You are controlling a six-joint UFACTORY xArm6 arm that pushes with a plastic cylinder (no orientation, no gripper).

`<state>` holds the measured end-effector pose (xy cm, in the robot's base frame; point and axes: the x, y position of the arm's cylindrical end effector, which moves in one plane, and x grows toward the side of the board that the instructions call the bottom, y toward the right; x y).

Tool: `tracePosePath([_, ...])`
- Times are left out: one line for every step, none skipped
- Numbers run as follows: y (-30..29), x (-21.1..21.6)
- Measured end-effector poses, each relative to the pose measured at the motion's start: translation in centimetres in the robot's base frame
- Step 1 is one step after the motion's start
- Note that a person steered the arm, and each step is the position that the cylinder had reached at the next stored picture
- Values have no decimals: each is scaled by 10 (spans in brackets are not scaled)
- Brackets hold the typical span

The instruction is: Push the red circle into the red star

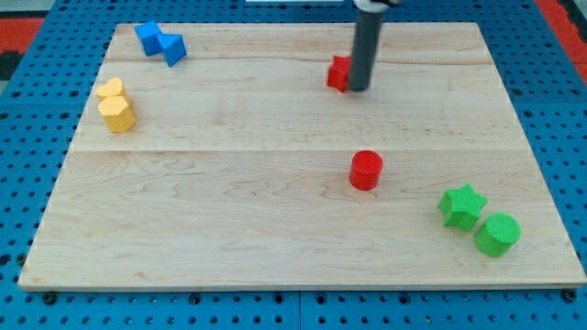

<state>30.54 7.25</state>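
Camera view: my tip (359,89) at upper centre, touching red star (339,73); no gripper, nothing held.
Red circle (366,170): centre-right of surface (229,220), apart.
Handling: likely light, rigid, slides easily; push its lower side.

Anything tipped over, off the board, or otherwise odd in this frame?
Nothing stands out. All blocks sit flat on the wooden board: red circle alone near the middle, red star near the view's top, partly hidden behind my tip, which sits beside the star, well away from the circle.
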Motion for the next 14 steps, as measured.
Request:
tracePosePath([-71, -38])
tracePosePath([-66, -33])
tracePosePath([33, -8])
tracePosePath([83, 105])
tracePosePath([55, 163])
tracePosePath([-22, 161])
tracePosePath([-6, 175])
tracePosePath([-18, 202])
tracePosePath([-90, 196])
tracePosePath([-117, 139])
tracePosePath([-124, 185])
tracePosePath([-194, 186])
tracePosePath([-183, 134])
tracePosePath([-145, 124])
